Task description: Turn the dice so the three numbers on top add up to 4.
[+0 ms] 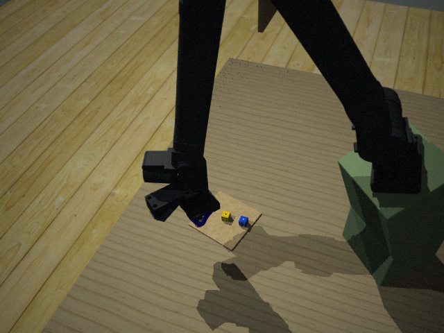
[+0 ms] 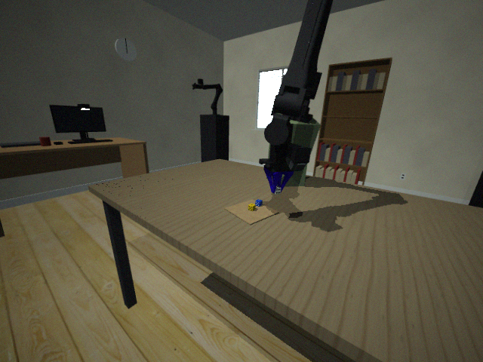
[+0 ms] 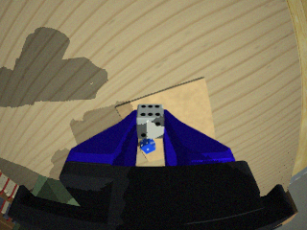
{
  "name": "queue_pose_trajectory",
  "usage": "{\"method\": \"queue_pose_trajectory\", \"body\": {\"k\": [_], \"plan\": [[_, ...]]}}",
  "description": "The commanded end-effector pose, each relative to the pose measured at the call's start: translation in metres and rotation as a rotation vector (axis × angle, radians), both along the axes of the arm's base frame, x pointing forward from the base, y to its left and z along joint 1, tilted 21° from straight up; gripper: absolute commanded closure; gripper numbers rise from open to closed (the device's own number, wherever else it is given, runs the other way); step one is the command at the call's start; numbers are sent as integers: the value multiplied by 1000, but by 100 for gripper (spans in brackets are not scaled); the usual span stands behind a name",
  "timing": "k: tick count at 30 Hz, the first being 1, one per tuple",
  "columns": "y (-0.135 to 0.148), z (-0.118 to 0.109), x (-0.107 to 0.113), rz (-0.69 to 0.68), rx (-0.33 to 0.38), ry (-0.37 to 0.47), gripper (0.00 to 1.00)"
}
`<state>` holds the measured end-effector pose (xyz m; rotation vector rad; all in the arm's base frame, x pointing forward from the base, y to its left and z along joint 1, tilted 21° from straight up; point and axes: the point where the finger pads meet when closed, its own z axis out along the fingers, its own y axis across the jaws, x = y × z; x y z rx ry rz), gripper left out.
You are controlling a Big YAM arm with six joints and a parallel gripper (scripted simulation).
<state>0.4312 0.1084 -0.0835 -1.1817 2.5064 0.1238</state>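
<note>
A tan mat [image 1: 226, 223] lies flat on the wooden table; it also shows in the exterior view [image 2: 251, 211] and in the wrist view [image 3: 173, 115]. A yellow die [image 1: 225, 216] and a blue die [image 1: 243, 220] sit on the mat side by side, each with one pip up; they also show in the exterior view as the yellow die [image 2: 251, 207] and the blue die [image 2: 258, 202]. My gripper [image 3: 150, 116], with blue fingers, is shut on a grey die [image 3: 150, 125] and holds it lifted above the mat. The grey die's far face shows several pips.
A green block [image 1: 394, 215] carries the arm's base at the right of the table. The table's left edge [image 1: 118, 200] is close to the mat. A desk with a monitor [image 2: 78, 121] and a bookshelf [image 2: 352, 121] stand far behind.
</note>
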Motion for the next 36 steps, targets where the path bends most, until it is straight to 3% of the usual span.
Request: {"method": "queue_pose_trajectory", "body": {"k": [1,4,8,14,17,25,30,36], "plan": [[-2,-8,-10,16,-7,31,85],[1,11,5,16,2,-21,85],[-8,2,6,23,-7,-5,85],[-52,-8,18,273,-85,-56,85],[-54,-8,19,288,-90,-60,85],[-98,-13,27,527,-162,-122,85],[-106,-4,31,571,-183,-153,85],[-94,-4,30,598,-182,-156,85]]}}
